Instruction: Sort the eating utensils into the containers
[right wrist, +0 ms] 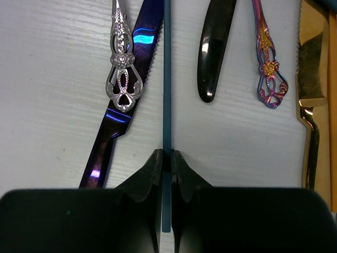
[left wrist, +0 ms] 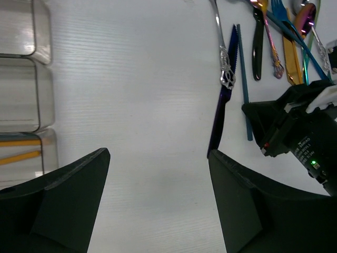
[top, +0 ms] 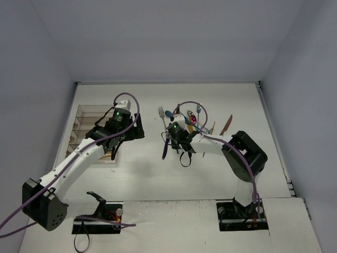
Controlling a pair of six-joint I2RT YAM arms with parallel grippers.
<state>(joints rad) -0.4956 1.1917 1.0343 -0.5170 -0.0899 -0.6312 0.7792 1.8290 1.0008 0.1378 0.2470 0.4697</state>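
The clear tray [top: 79, 126] sat at mid-left of the top view, with two yellow chopsticks [left wrist: 20, 149] lying in one compartment. The left gripper [left wrist: 158, 158] hung near it over bare table, jaws wide apart and holding nothing. The loose utensils [top: 192, 118] lay fanned at upper centre. The right gripper [right wrist: 167, 161] was clamped on a slim teal chopstick [right wrist: 167, 74]. This ran straight up the wrist frame from between the fingertips, just beside a dark blue knife [right wrist: 138, 58] and an ornate silver handle [right wrist: 121, 74].
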